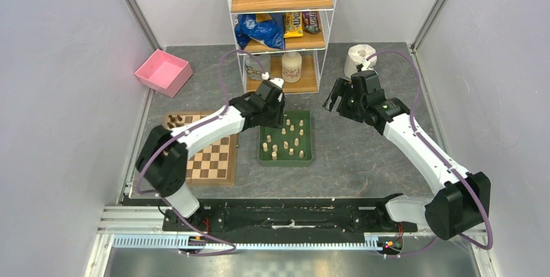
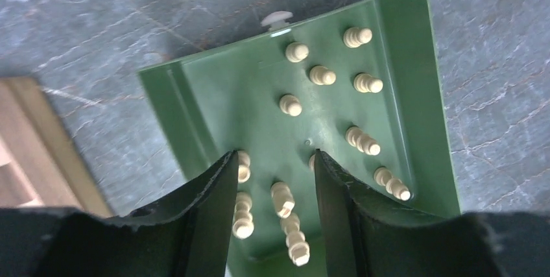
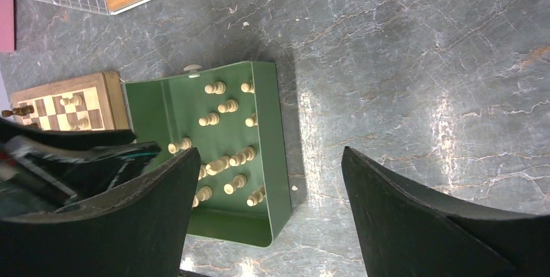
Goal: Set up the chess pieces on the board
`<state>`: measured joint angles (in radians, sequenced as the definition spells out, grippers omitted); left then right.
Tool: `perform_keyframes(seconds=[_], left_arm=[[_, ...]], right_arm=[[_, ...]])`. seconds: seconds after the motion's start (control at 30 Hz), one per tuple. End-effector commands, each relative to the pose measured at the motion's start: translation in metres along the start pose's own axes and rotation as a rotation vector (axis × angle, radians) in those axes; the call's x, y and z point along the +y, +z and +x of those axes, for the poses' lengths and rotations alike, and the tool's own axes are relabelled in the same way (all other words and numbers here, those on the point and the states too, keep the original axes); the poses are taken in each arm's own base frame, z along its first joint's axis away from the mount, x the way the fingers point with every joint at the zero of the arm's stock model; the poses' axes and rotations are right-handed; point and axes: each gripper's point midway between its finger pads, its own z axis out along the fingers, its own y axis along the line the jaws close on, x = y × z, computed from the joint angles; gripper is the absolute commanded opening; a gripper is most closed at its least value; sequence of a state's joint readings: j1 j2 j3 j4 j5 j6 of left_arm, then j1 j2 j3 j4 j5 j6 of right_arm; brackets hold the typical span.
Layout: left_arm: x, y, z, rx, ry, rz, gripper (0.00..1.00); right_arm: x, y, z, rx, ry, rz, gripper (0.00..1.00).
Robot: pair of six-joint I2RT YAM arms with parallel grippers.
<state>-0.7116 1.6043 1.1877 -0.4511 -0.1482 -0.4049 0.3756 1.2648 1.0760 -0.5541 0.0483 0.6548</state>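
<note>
A grey marbled table point(image 1: 363, 154) sits between white walls, with a wire shelf point(image 1: 282, 24) at the back. The board point(image 1: 214, 157) lies on the left, and a few dark pieces point(image 1: 174, 120) stand along its far edge. Just to its right is a green tray point(image 1: 286, 159) holding the cream pieces point(image 2: 290, 104), still to be moved.

The left gripper point(image 2: 275, 155) hangs over the far left part of the tray. Its jaws are partly apart and grip nothing, and the pieces lie well below them. In the wrist view, one shows at the left finger's point(image 2: 217, 205) tip and one beside the right finger.

Closing here would grip only air, above the pieces. The small turned shapes look prone to slipping or tilting in the pads. A low carry could also catch the tray wall.

The right gripper point(image 1: 332, 100) hovers wide open and empty beyond the tray. If it came in as well, the two arms could meet over the tray.
</note>
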Motion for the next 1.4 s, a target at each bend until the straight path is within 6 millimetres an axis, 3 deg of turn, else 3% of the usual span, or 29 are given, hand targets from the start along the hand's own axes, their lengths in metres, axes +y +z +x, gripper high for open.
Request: perform_keyframes(seconds=[0.0,0.2,0.5,0.93,1.37], left_arm=[[-0.023,0.021,-0.005,0.022,0.044,0.055,0.52],[-0.035,0.043,0.008,0.074,0.067,0.061,0.48],[-0.037,0.064,0.018,0.112,0.072,0.04,0.43],[-0.019,0.076,0.023,0.131,0.096,-0.066,0.38],[-0.025,0.078,0.025,0.144,0.095,-0.035,0.31]], right_arm=[[0.011,-0.011,-0.022,-0.074,0.011,-0.035,0.88],[0.009,-0.01,-0.021,-0.072,0.008,-0.031,0.88],[0.005,-0.009,-0.02,-0.068,0.007,-0.02,0.88],[0.001,-0.012,-0.021,-0.075,0.006,-0.008,0.89],[-0.001,-0.011,-0.021,-0.072,0.01,-0.008,0.89]])
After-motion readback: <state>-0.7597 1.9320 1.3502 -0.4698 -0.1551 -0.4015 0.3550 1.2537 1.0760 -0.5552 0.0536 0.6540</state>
